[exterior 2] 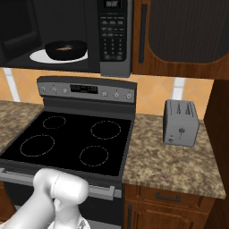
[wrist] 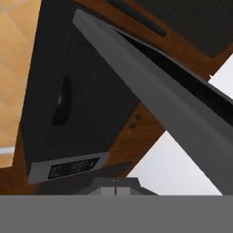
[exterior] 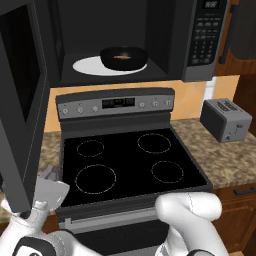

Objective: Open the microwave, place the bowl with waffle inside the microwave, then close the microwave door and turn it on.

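The microwave (exterior: 200,40) hangs over the stove with its cavity open. Inside, the black bowl (exterior: 124,57) sits on the white turntable (exterior: 87,66) and holds the golden waffle (exterior: 121,57). From the right base view the bowl (exterior 2: 66,49) and waffle (exterior 2: 65,48) are also inside the microwave (exterior 2: 114,40). The microwave door (exterior: 20,100) is swung wide to the left. My gripper (exterior: 47,173) is low at the left, just below the door's bottom outer corner, shut and holding nothing. In the hand view, my gripper (wrist: 114,185) has its tips pressed together, and the door (wrist: 159,91) crosses as a grey slab.
The black stove (exterior: 130,160) with its control panel (exterior: 115,104) lies below the microwave. A grey toaster (exterior: 226,120) stands on the granite counter (exterior: 230,160) to the right. Brown cabinets (exterior 2: 188,31) flank the microwave's right side.
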Tool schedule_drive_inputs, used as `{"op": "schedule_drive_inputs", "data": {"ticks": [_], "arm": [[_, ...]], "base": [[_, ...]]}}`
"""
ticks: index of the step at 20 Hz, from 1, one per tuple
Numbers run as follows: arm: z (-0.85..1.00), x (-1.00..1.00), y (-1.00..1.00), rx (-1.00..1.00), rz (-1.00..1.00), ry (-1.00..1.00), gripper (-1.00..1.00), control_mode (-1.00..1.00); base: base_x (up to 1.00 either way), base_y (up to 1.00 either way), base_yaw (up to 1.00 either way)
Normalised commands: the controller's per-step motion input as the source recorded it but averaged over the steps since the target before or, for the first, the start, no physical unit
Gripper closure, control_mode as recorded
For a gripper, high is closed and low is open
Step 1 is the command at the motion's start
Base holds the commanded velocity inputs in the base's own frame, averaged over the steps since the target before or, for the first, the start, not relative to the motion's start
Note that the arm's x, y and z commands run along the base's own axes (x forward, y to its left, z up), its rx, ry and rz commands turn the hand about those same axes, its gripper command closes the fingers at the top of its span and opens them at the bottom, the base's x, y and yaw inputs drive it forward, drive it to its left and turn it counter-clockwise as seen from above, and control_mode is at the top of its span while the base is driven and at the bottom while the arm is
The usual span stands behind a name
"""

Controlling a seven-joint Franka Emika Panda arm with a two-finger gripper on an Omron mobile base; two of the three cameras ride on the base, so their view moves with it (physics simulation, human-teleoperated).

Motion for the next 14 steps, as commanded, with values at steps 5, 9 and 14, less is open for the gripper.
{"op": "schedule_drive_inputs", "data": {"ticks": [5, 9, 14], "arm": [[0.18, 0.0, 0.77, -0.31, 0.01, 0.03, 1.0, -1.0], [0.24, 0.0, 0.36, -0.18, 0.0, 0.0, 1.0, -1.0], [0.46, 0.03, 0.16, -0.13, 0.01, 0.0, 1.0, -1.0]], "base": [[0.0, 0.0, 0.0], [0.0, 0.0, 0.0], [0.0, 0.0, 0.0]]}}
